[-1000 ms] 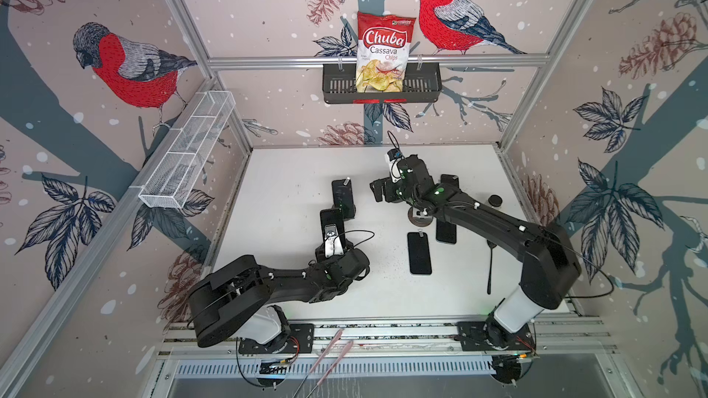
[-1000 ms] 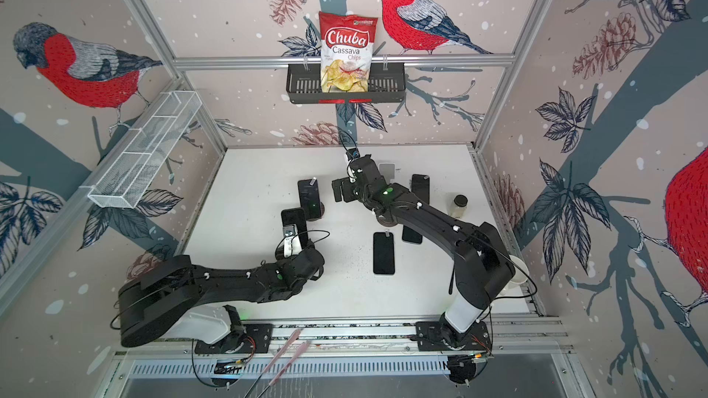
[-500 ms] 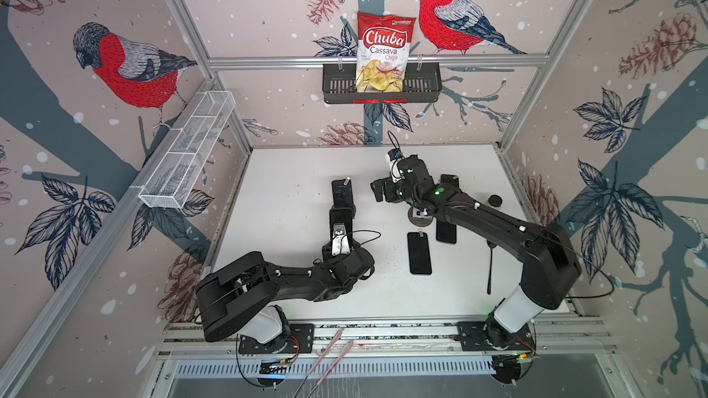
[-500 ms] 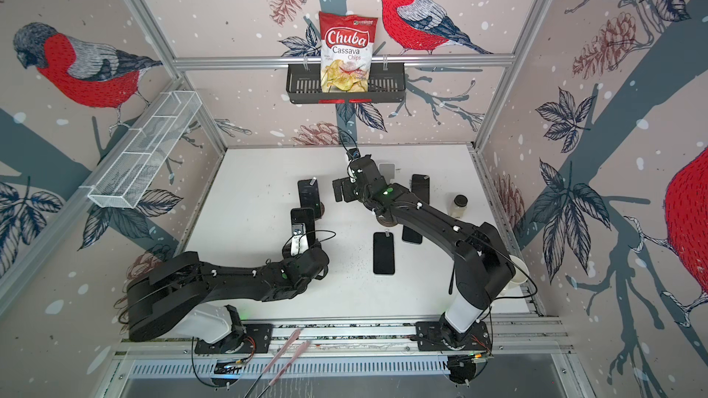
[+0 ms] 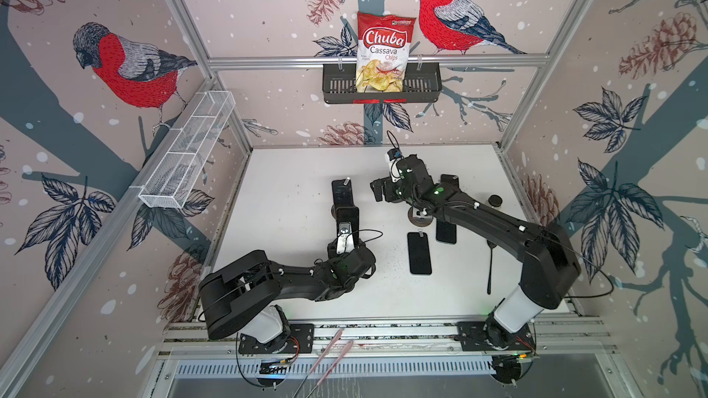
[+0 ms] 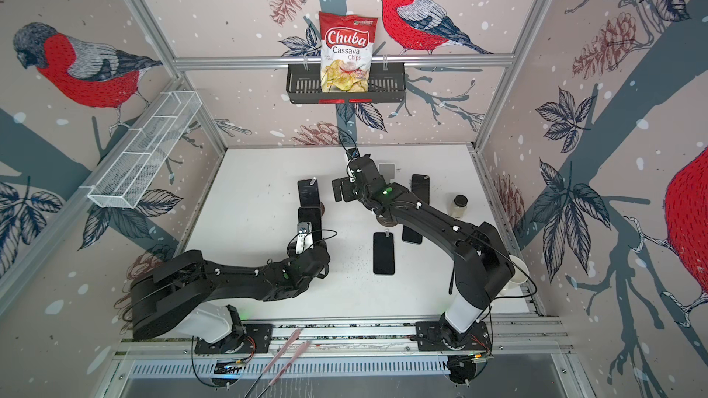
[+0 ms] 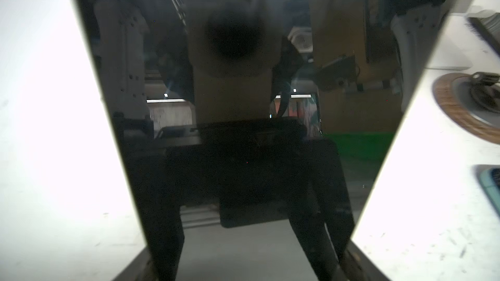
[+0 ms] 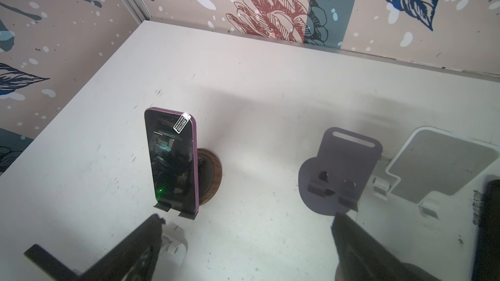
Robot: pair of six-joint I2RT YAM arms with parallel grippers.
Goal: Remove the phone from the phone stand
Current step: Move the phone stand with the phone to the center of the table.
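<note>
Just left of centre in both top views, the left gripper [image 5: 347,226] is clamped across the sides of a dark-screened phone [image 5: 348,213], holding it clear of any stand. In the left wrist view the glossy screen [image 7: 243,77] fills most of the frame and mirrors the gripper. Directly above it in the top views, a purple phone [image 5: 342,192] leans upright on a round wooden stand [image 6: 322,209]. Its lower edge sits on the stand's two small hooks, as the right wrist view shows. Whether the held phone touches the purple one cannot be told. The right gripper [image 5: 383,191] hovers just right of the purple phone with its jaws spread wide and nothing between them. Beyond it stand an empty purple stand [image 8: 343,163] and an empty white stand [image 8: 438,168]. Two more phones lie flat on the white table [image 5: 291,185] right of centre, one black [image 5: 419,252], the other [image 5: 446,232] partly under the right arm.
</note>
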